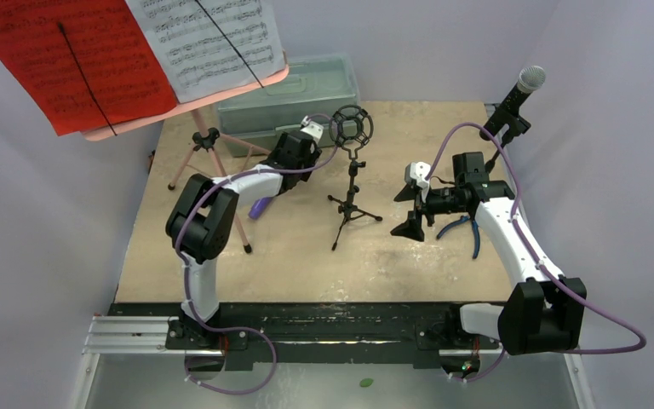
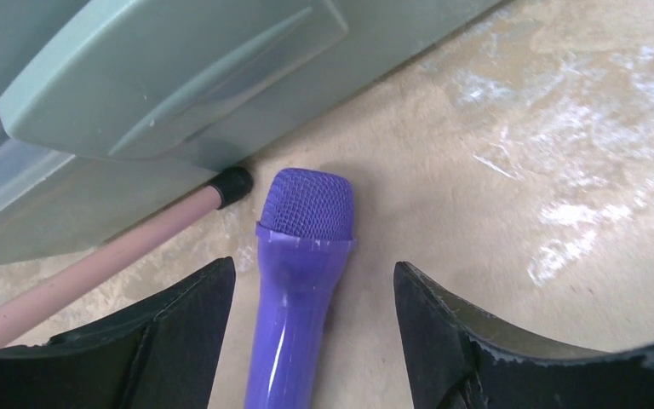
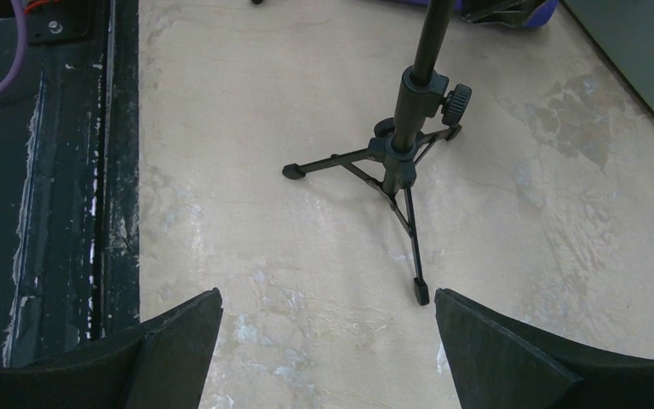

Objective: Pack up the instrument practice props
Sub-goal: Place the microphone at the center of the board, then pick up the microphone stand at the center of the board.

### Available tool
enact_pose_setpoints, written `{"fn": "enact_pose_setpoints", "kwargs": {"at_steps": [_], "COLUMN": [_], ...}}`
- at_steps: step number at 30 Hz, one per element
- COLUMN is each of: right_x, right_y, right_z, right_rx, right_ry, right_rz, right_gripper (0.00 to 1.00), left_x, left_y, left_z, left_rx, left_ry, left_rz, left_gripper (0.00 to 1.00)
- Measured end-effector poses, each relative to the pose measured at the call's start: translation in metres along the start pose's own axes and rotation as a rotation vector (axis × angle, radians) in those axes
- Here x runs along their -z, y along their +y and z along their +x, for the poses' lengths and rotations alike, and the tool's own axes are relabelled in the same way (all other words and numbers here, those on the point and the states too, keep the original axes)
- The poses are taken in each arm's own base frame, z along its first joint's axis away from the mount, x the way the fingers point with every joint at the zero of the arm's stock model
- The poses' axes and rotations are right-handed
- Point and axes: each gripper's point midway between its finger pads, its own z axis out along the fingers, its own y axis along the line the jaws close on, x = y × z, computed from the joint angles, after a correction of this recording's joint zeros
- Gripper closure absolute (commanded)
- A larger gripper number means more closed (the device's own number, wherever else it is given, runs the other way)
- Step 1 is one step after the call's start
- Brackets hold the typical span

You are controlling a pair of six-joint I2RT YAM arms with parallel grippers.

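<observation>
- Carefully keep off the grey-green case (image 2: 179, 77) and pink tripod leg (image 2: 94, 264), just beside the mic head.
- Right gripper (image 3: 328, 294): wide open, empty, facing black mic stand (image 3: 400, 145).
- Left gripper (image 2: 313, 266): wide open, empty; lower, then squeeze the handle.
- Purple microphone (image 2: 302, 290): flat on table (image 2: 519, 102), between left fingers (image 2: 179, 341).

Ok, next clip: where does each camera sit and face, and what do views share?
Top external: above and behind the left arm and right arm, looking down on the table; both arms show.
Left wrist: on the left arm, aimed down at the purple microphone between the fingers of the open left tool, grey-green case beyond.
Right wrist: on the right arm, aimed low at the black mic tripod, open right tool at the bottom.
Shared: top and right wrist both show that tripod.
</observation>
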Motion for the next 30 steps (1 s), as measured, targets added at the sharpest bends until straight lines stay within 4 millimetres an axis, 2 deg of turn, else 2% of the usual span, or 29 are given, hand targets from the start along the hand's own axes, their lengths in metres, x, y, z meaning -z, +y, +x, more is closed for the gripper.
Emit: {"fn": "enact_pose_setpoints", "kwargs": {"at_steps": [3, 7, 12, 19, 21, 30], "right_x": [0.000, 0.000, 0.000, 0.000, 0.000, 0.000], "right_y": [0.000, 0.000, 0.001, 0.001, 0.001, 0.001], "right_z": [0.000, 0.000, 0.000, 0.001, 0.001, 0.001], "right_rx": [0.001, 0.001, -0.001, -0.001, -0.001, -0.001], "right_ry": [0.001, 0.001, 0.002, 0.002, 0.002, 0.003], "right_rz": [-0.001, -0.001, -0.002, -0.002, -0.002, -0.001], "right_gripper": [0.01, 0.01, 0.01, 0.01, 0.01, 0.01], "left_x": [0.010, 0.034, 0.063, 0.094, 0.105, 0.163], "left_y": [-0.004, -0.008, -0.015, -0.033, -0.036, -0.049], "left_z": [0.000, -0.006, -0.001, 0.027, 0.030, 0.001], "left_rx": [0.025, 0.077, 0.136, 0.218, 0.237, 0.338], "left_ry": [0.017, 0.011, 0.022, 0.074, 0.070, -0.133], "left_rz": [0.048, 0.125, 0.218, 0.343, 0.378, 0.603], "left_gripper": [0.31, 0.30, 0.30, 0.29, 0.28, 0.28]}}
